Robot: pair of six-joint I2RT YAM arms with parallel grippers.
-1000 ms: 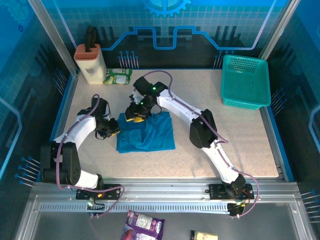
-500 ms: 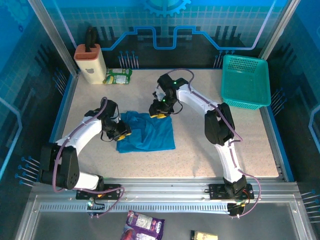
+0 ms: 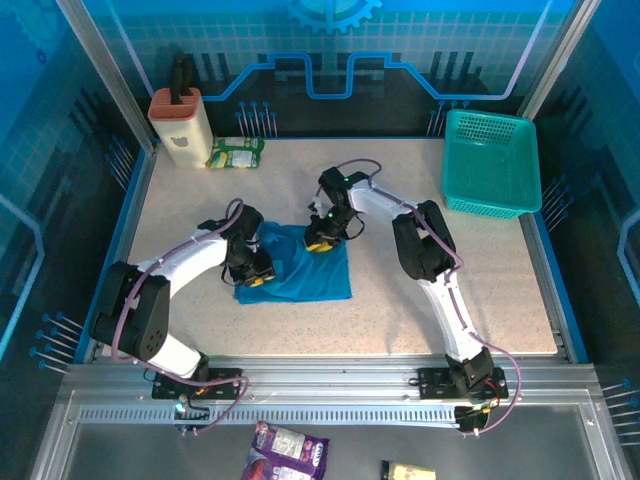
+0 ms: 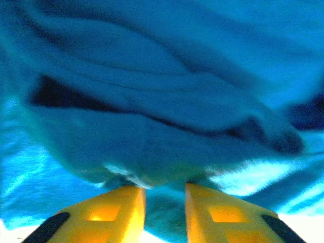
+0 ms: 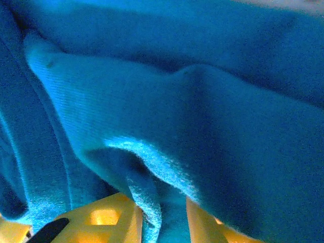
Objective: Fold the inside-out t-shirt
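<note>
The inside-out t-shirt (image 3: 305, 275) had the open left gripper (image 3: 256, 277) over its lower left part. Its 12 o'clock edge was clamped by the right gripper (image 3: 320, 243).

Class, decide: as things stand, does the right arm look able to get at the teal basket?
Probably yes: bare table lies between the right tool and the basket, but that tool is pinching the t-shirt and would have to let go.
</note>
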